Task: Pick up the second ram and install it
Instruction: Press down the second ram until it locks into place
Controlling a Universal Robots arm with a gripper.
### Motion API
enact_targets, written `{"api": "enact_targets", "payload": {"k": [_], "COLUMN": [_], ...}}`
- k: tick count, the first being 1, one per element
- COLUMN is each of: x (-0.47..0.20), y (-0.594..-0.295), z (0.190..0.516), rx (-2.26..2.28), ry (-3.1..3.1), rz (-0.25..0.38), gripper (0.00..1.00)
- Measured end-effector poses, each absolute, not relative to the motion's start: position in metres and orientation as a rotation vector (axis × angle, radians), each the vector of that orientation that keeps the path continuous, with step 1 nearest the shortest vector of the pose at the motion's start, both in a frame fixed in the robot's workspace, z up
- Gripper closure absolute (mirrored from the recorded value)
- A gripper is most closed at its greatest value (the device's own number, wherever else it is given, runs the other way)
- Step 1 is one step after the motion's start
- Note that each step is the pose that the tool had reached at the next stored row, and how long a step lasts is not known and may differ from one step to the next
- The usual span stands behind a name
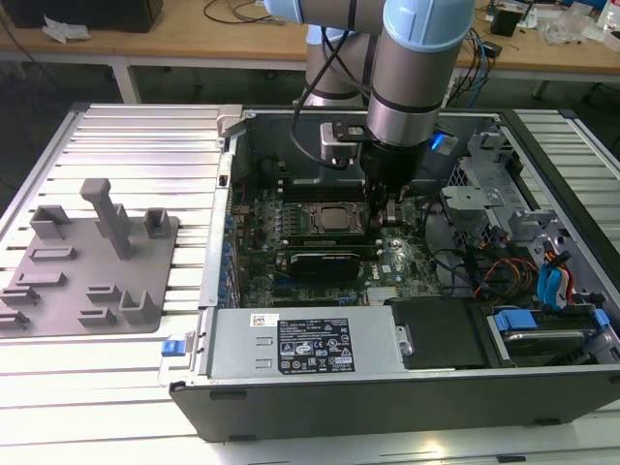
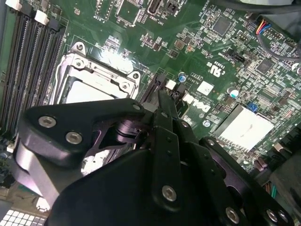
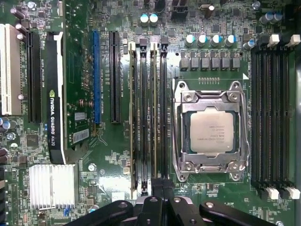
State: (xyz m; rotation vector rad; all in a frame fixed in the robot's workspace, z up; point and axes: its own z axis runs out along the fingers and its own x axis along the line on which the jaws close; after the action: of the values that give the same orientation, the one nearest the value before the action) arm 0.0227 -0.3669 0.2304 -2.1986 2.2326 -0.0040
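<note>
In the first wrist view two slim green sticks stand in the slots beside the silver CPU socket (image 3: 211, 132). The second ram (image 3: 153, 117) is the stick nearer the socket, upright along its slot. My gripper (image 3: 157, 186) is shut, with its black fingertips together over one end of that stick; I cannot tell if they touch it. The other stick (image 3: 133, 117) stands two slots away. In the exterior view the gripper (image 1: 385, 208) reaches down into the open computer case, just to the right of the socket. In the second wrist view the gripper (image 2: 162, 101) tapers to a point above the board.
A long black card (image 3: 55, 94) stands in a slot on the far side of the sticks. Several empty memory slots (image 3: 273, 117) lie past the socket. The grey fixture plate (image 1: 87, 271) with its blocks sits at the exterior view's left. Case walls, power supply (image 1: 300, 344) and cables (image 1: 542, 281) surround the board.
</note>
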Motion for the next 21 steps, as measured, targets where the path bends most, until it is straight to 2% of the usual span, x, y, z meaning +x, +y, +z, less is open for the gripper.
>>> {"api": "enact_targets", "payload": {"k": [12,21], "x": [0.021,-0.043], "y": [-0.367,-0.367], "z": [0.238,0.236], "rx": [-2.199,-2.197], "ry": [2.233,2.232], "rz": [-0.004,-0.004], "gripper": [0.92,0.92]}}
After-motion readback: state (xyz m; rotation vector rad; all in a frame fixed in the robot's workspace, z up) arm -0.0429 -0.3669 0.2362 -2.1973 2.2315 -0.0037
